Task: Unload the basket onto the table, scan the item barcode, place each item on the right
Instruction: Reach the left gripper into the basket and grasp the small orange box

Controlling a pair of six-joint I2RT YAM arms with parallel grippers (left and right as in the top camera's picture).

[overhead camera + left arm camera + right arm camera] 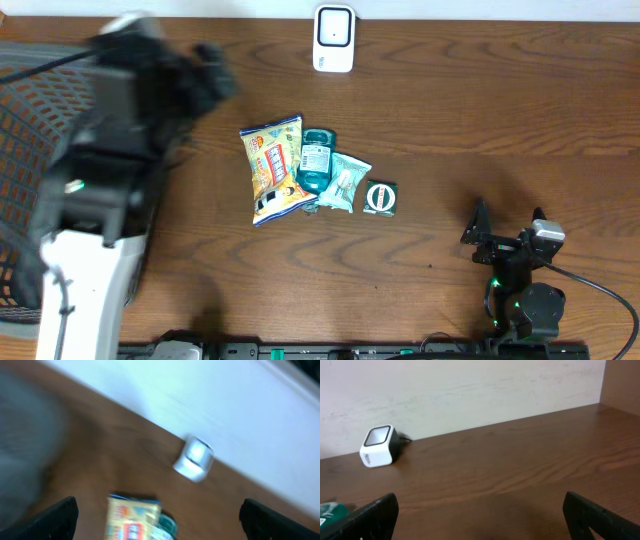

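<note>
Left gripper point(157, 512) at 10 o'clock, blurred, spread, empty; right gripper point(480, 505) parked at 5 o'clock, spread too. Snack bag point(272, 168) centre, scanner point(333, 38) at 12, probably so either arm reaches.

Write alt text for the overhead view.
Four small packaged items lie in a row at centre: a yellow snack bag, a teal pack, a pale green pouch and a dark green square packet. A white scanner sits at the far edge; the blurred left arm is by a mesh basket at left, the right arm rests at lower right.
</note>
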